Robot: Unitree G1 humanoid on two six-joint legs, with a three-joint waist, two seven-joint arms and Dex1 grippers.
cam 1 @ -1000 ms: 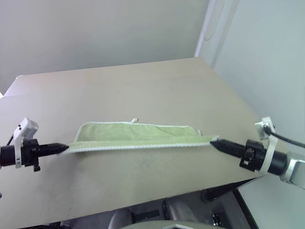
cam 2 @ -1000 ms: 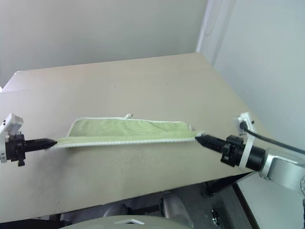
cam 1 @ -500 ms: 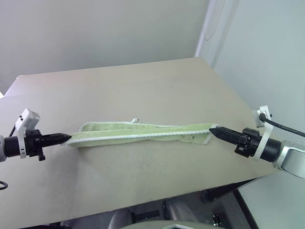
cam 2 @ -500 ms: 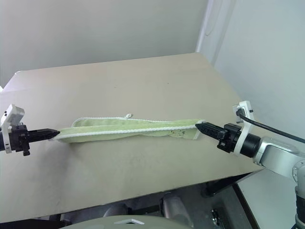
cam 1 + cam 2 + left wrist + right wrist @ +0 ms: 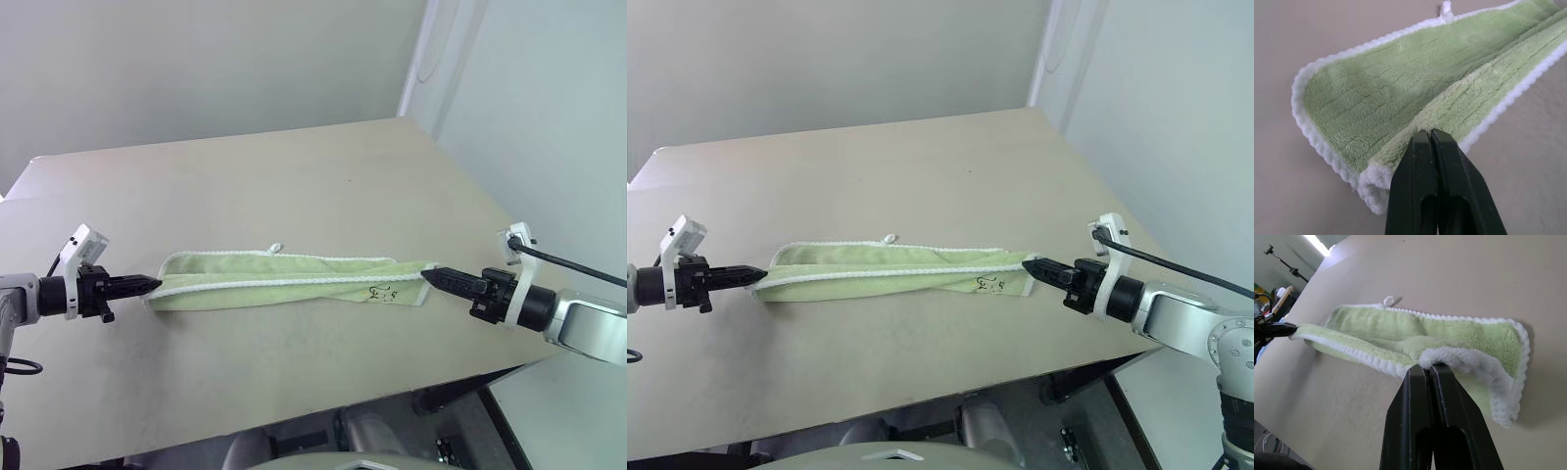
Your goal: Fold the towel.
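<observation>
The beige counter stood before a grey wall. The left gripper and the right gripper each pinched one end of the towel, folded lengthwise mid-counter, with much bare surface toward the far edge.

Only one mark to be found: a small dark logo stitched on the towel near its right end (too small and blurred to be read as letters or figures); nothing else written anywhere
</observation>
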